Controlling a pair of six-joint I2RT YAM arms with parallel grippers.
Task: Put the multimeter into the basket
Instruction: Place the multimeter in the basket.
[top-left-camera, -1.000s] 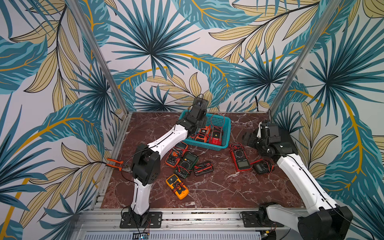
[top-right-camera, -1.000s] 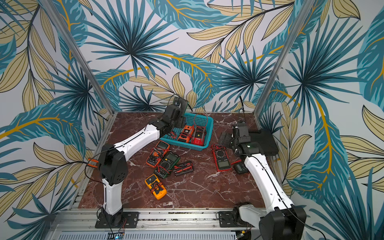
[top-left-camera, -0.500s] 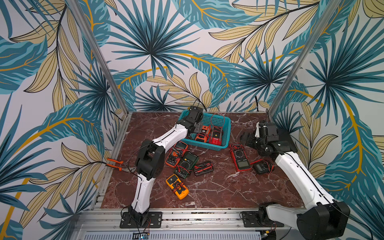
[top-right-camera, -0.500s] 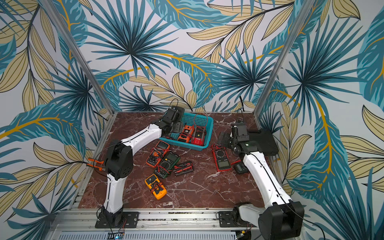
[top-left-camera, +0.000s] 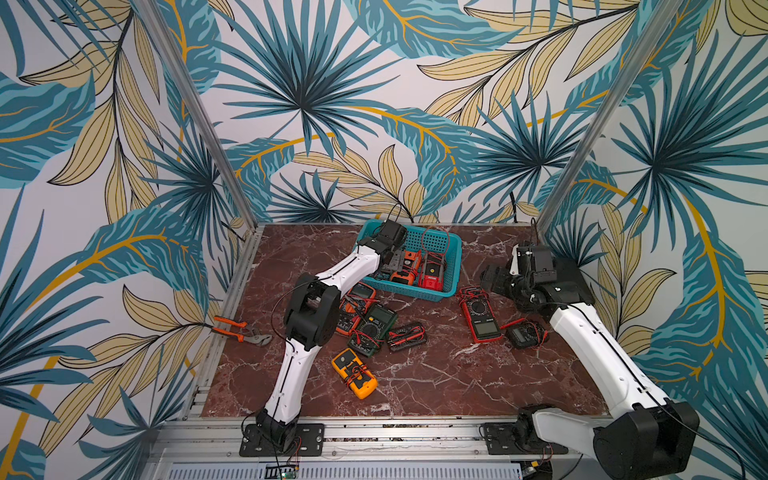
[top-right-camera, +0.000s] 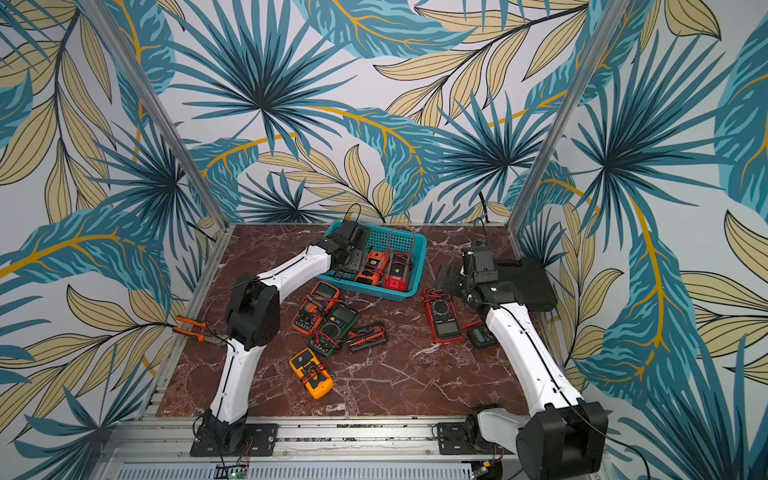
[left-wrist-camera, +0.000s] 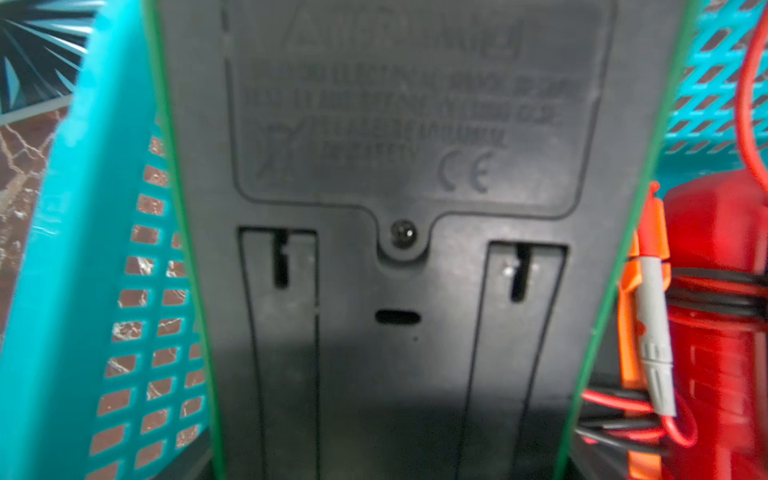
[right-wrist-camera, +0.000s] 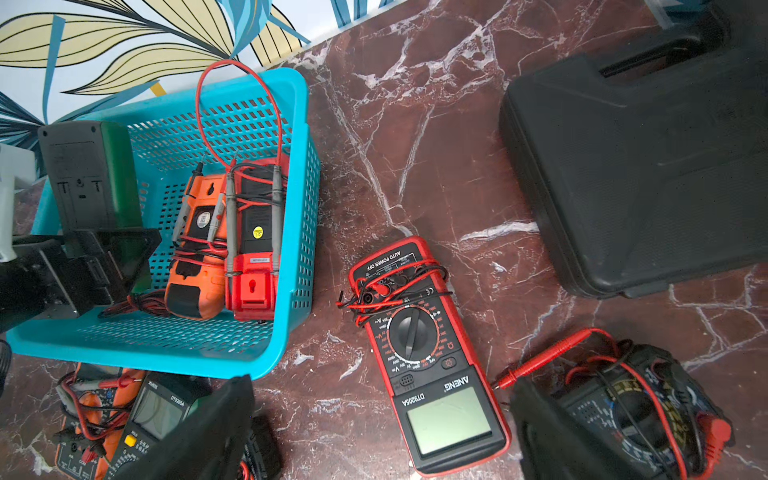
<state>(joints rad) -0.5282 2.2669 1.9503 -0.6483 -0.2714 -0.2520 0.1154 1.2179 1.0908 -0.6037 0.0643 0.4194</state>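
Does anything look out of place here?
Yes: orange-handled pliers lie at the table's left edge, apart from everything else. In the basket, a green multimeter stands on end, held by the left gripper.

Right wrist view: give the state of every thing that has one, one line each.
left gripper: shut on the green multimeter
green multimeter: inside the basket, back showing
basket: upright, partly filled
orange multimeter: lying in the basket, leads wrapped round
right gripper: open, empty
red ANENG multimeter: face up, screen blank
black case: closed
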